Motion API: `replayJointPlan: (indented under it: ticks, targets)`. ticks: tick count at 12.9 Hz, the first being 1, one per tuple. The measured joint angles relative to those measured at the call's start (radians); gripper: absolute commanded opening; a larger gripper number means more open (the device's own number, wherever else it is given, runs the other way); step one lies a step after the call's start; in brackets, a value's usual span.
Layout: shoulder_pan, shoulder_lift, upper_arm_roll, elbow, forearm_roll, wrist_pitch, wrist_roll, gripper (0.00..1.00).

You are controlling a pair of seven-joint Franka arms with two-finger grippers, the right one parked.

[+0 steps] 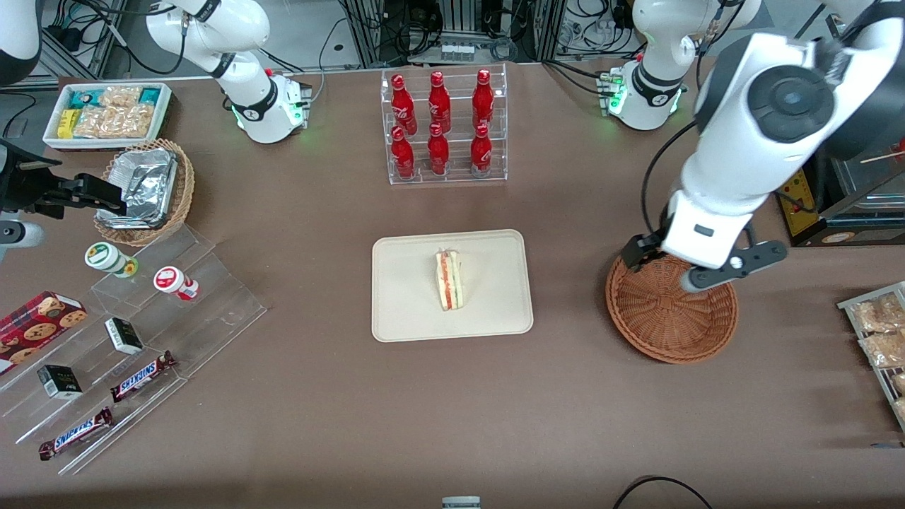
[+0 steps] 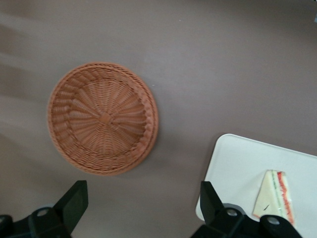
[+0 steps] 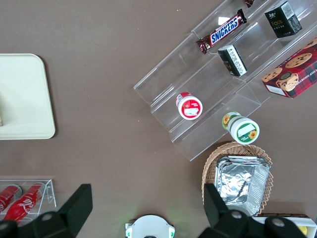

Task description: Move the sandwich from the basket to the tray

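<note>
The sandwich (image 1: pixel 450 281) is a triangular wedge of pale bread in clear wrap, with red-orange and green filling stripes along one edge. It lies on the tray (image 1: pixel 403 311), a flat cream-beige plastic rectangle with rounded corners and a low rim, resting on the brown surface (image 1: pixel 452 417). Its long axis runs toward and away from the front camera. The basket (image 1: pixel 668 322) is a round, shallow, reddish-brown woven wicker bowl with nothing in it, lying toward the working arm's end. The end effector (image 2: pixel 141 208) hangs above the basket, fingers (image 2: pixel 74 201) spread wide and holding nothing, well apart from the sandwich.
</note>
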Motion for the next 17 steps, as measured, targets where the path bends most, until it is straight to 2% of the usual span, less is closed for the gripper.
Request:
replayJointPlan:
  ticks: [4,8,10,14,17]
  targets:
    - [0.089,-0.055,0.01,-0.003,-0.031,-0.087,0.164,1.0]
    - [0.103,-0.106,0.158,-0.006,-0.111,-0.137,0.409,1.0]
    - [0.074,-0.126,0.245,-0.017,-0.138,-0.148,0.495,1.0]
    - [-0.072,-0.171,0.442,-0.058,-0.166,-0.15,0.58,1.0]
    - [-0.104,-0.195,0.49,-0.07,-0.168,-0.15,0.622,1.0]
